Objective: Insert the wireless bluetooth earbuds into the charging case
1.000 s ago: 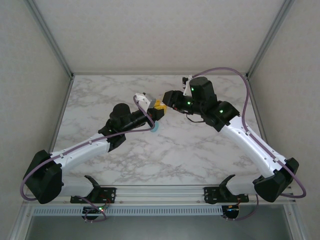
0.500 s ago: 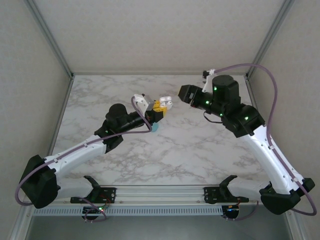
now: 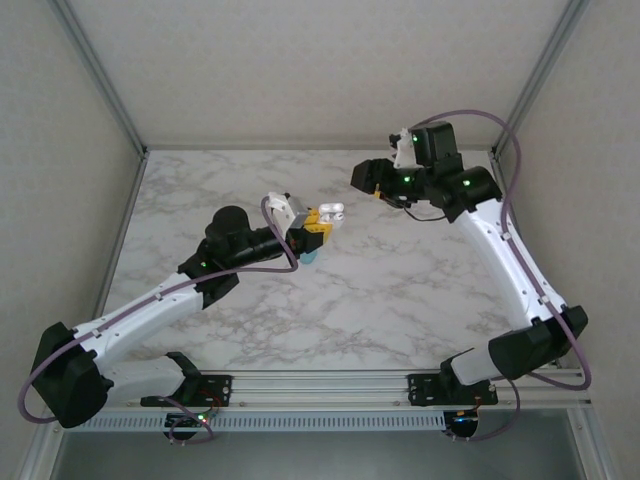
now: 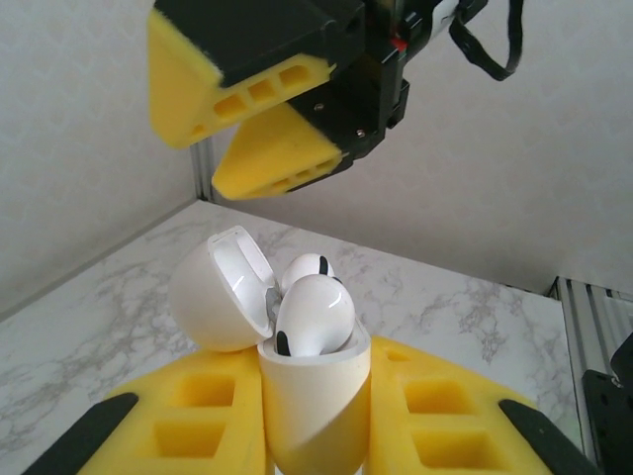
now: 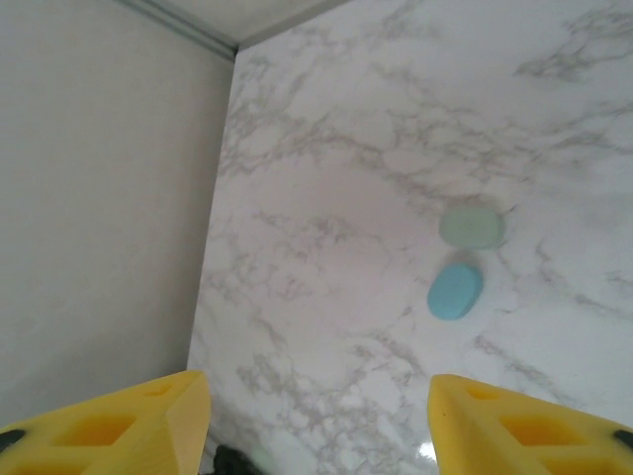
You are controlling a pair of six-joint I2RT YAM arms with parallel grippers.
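My left gripper is shut on the white charging case, held above the table between its yellow pads. The case's lid hangs open to the left. Two white earbuds sit in the case: one in front, the other behind it, both poking above the rim. The case is a small white shape in the top view. My right gripper stands open and empty, up and to the right of the case. Its yellow fingers hover above the case in the left wrist view. Between its own fingertips is bare table.
A blue oval piece and a paler green oval piece lie side by side on the marble table, under my left gripper, where a blue edge shows. Walls and an aluminium frame close the left, back and right sides.
My right gripper has drawn back from the case toward the far right and its jaws have widened. My left gripper still holds the case, shifted slightly.
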